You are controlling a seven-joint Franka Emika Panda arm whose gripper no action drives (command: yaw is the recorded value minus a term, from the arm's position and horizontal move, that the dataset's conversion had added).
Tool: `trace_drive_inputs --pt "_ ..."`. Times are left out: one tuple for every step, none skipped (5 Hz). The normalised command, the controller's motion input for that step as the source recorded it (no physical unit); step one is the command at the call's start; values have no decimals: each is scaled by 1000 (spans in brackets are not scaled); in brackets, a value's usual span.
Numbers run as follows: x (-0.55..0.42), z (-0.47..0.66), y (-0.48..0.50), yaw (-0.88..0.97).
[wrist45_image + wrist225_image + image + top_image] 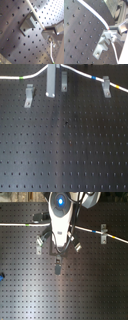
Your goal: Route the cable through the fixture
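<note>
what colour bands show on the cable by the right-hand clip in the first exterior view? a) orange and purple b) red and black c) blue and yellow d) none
c: in the first exterior view the cable shows a blue band, then a yellow one, either side of the clip.

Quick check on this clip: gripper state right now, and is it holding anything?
Gripper: jaws shut on the cable, pinching it beside a grey fixture clip in the second wrist view.

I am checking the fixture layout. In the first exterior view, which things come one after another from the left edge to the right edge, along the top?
Green band on the cable → left clip → grey gripper finger → middle clip → right clip → yellow band.
</note>
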Motion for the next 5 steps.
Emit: trace_drive_inputs --pt "-46 173 151 -106" --pt "-1 36 122 -14" --pt "-14 194 261 -94" --pt "-49 258 109 -111" --pt "-175 313 99 -146"
